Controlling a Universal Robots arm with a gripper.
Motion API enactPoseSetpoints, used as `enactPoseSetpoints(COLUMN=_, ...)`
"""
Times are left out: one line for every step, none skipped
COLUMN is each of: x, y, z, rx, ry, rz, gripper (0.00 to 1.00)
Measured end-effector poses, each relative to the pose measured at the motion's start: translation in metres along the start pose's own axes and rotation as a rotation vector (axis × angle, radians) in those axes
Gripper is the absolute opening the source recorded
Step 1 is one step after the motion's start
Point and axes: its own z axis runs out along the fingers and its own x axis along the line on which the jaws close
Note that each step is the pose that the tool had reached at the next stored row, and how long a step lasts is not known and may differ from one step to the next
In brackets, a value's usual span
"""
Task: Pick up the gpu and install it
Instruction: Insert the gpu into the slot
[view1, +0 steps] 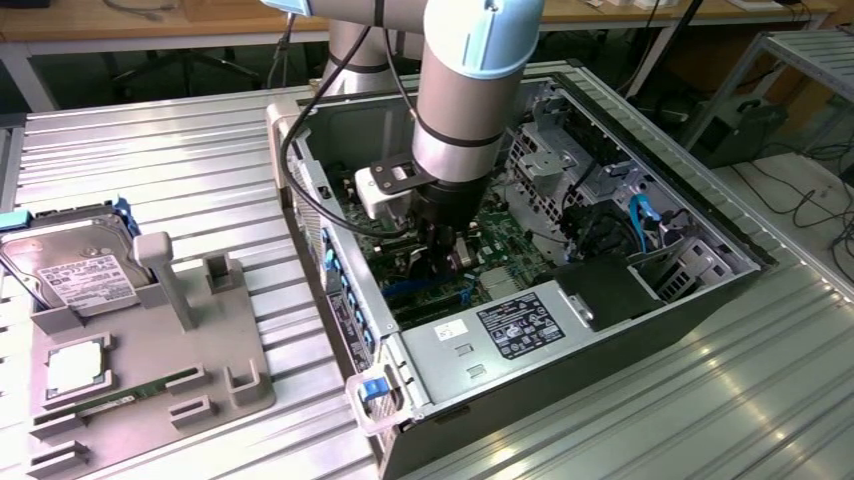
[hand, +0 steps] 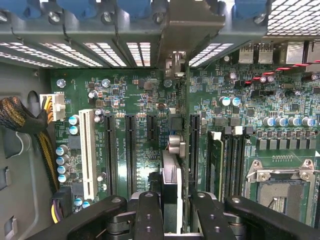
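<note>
the card (hand: 171, 175) stands on edge between the fingers of the hand (hand: 172, 220), which is clamped on its upper edge, deep inside the computer case (view1: 694, 290); its metal bracket (hand: 175, 60) reaches toward the rear slots ahead of the hand; it looks light, stiff and fragile, best held by its bare edges; beneath the hand lies the green board (hand: 135, 100); off on the bench (view1: 160, 150) sits a hard drive (view1: 67, 265).

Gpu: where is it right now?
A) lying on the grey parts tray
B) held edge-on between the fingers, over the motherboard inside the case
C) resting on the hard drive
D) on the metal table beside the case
B: the wrist view shows the gpu standing edge-on between the fingers above the motherboard, and the exterior view has the gripper down inside the case.
</note>
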Motion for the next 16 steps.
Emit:
enactPoseSetpoints(x=0.000, y=0.0000, z=0.0000, rx=0.0000, ry=0.0000, rz=0.000, gripper=0.28)
enactPoseSetpoints(x=0.000, y=0.0000, z=0.0002, rx=0.0000, ry=0.0000, rz=0.000, gripper=0.28)
enactPoseSetpoints(x=0.000, y=0.0000, z=0.0006, rx=0.0001, ry=-0.0001, rz=0.000, gripper=0.28)
enactPoseSetpoints(x=0.000, y=0.0000, z=0.0010, rx=0.0001, ry=-0.0002, rz=0.000, gripper=0.28)
enactPoseSetpoints(x=0.000, y=0.0000, z=0.0014, rx=0.0000, ry=-0.0001, rz=0.000, gripper=0.28)
enactPoseSetpoints(x=0.000, y=0.0000, z=0.0019, rx=0.0000, ry=-0.0001, rz=0.000, gripper=0.28)
enactPoseSetpoints(x=-0.001, y=0.0000, z=0.0031, rx=0.0000, ry=0.0000, rz=0.000, gripper=0.28)
enactPoseSetpoints(x=-0.001, y=0.0002, z=0.0044, rx=0.0000, ry=-0.0002, rz=0.000, gripper=0.28)
enactPoseSetpoints(x=-0.001, y=0.0002, z=0.0051, rx=0.0000, ry=-0.0003, rz=0.000, gripper=0.28)
enactPoseSetpoints(x=-0.001, y=0.0002, z=0.0056, rx=0.0000, ry=-0.0004, rz=0.000, gripper=0.28)
enactPoseSetpoints(x=-0.001, y=0.0003, z=0.0062, rx=0.0000, ry=-0.0006, rz=0.000, gripper=0.28)
enactPoseSetpoints(x=-0.001, y=0.0003, z=0.0069, rx=0.0000, ry=-0.0009, rz=0.000, gripper=0.28)
enactPoseSetpoints(x=-0.001, y=0.0004, z=0.0077, rx=0.0000, ry=-0.0012, rz=0.000, gripper=0.28)
enactPoseSetpoints(x=-0.001, y=0.0004, z=0.0085, rx=0.0000, ry=-0.0015, rz=0.000, gripper=0.28)
enactPoseSetpoints(x=-0.001, y=0.0005, z=0.0094, rx=-0.0002, ry=-0.0017, rz=0.000, gripper=0.28)
enactPoseSetpoints(x=-0.001, y=0.0006, z=0.0103, rx=-0.0003, ry=-0.0018, rz=0.000, gripper=0.28)
